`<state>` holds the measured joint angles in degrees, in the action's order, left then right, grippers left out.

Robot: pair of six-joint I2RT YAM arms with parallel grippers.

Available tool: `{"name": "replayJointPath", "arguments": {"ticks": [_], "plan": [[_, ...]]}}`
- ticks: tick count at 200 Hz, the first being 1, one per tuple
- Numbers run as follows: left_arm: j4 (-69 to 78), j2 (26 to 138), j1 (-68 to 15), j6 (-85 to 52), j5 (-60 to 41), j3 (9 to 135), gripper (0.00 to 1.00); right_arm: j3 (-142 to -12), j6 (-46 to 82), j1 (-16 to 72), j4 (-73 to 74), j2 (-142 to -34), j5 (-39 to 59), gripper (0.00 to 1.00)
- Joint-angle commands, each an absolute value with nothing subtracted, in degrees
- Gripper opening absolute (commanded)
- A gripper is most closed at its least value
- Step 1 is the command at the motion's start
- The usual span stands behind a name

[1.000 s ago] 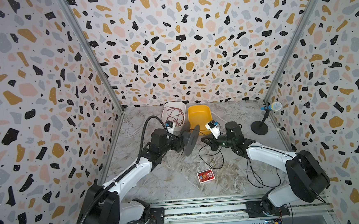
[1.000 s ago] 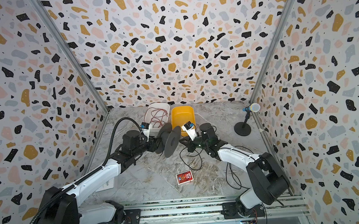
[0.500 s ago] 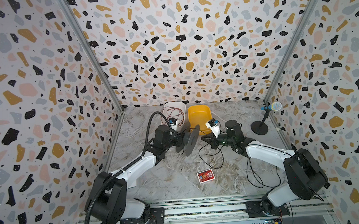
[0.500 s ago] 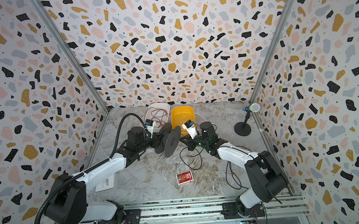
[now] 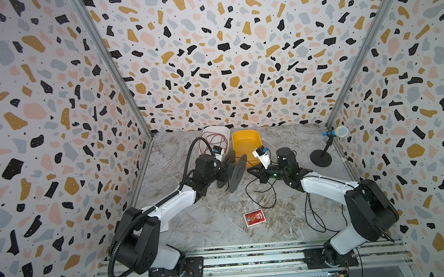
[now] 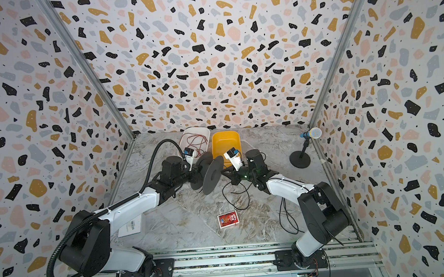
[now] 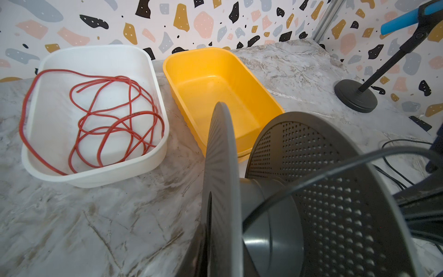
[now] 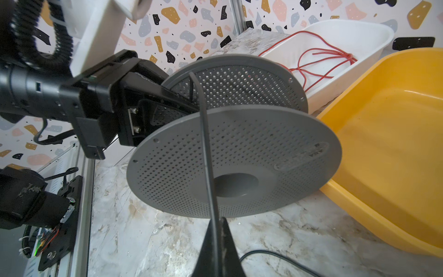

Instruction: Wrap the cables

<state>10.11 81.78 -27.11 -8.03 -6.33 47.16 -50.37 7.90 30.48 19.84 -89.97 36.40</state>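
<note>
A grey perforated spool (image 5: pixel 235 174) (image 6: pixel 212 175) stands with its flanges upright in front of the tubs. My left gripper (image 5: pixel 221 170) (image 8: pixel 167 98) is closing on the flange facing it; that flange's edge (image 7: pixel 220 191) fills the left wrist view. The thin black cable (image 8: pixel 206 134) runs from my right gripper (image 8: pixel 217 230) up over the near flange's rim to the hub (image 7: pixel 275 215). The right gripper (image 5: pixel 249 170) (image 6: pixel 224 173) is shut on the cable just right of the spool. The rest of the cable (image 5: pixel 269 194) lies in loose loops on the table.
A yellow tub (image 5: pixel 246 143) stands just behind the spool, beside a white tub (image 5: pixel 205 145) holding a red wire (image 7: pixel 107 115). A red card pack (image 5: pixel 254 218) lies in front. A microphone stand (image 5: pixel 321 159) stands at the right wall.
The left arm has swung forward and its hose has risen, while its jaws have been closing on the spool's flange. The spool and the right gripper have stayed in place.
</note>
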Motion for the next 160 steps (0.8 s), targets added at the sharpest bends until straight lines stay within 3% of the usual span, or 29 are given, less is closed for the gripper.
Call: {"name": "replayJointPath", "arguments": {"ticks": [1, 54, 87, 109, 133, 160], "plan": [[8.6, 80.8, -28.1, -6.3, -4.3, 49.2, 0.15, -53.4, 8.1, 30.3, 20.0, -90.3, 37.4, 0.0], [4.9, 77.5, -29.8, -7.2, -2.6, 49.2, 0.0, -54.6, 7.8, 30.3, 18.7, -91.6, 37.3, 0.0], [1.2, 75.9, -31.1, -9.0, -0.9, 50.4, 0.0, -54.6, 8.3, 30.3, 18.8, -91.6, 37.6, 0.04], [-2.4, 74.2, -31.5, -10.8, 1.1, 51.1, 0.0, -54.9, 8.8, 30.4, 18.8, -91.4, 38.5, 0.18], [-5.3, 71.9, -31.4, -13.5, 3.2, 50.8, 0.0, -55.2, 8.5, 30.9, 16.8, -90.3, 37.4, 0.52], [-6.9, 69.2, -31.5, -14.4, 2.8, 50.5, 0.0, -54.3, 8.1, 32.6, 15.5, -87.7, 33.1, 0.73]]}}
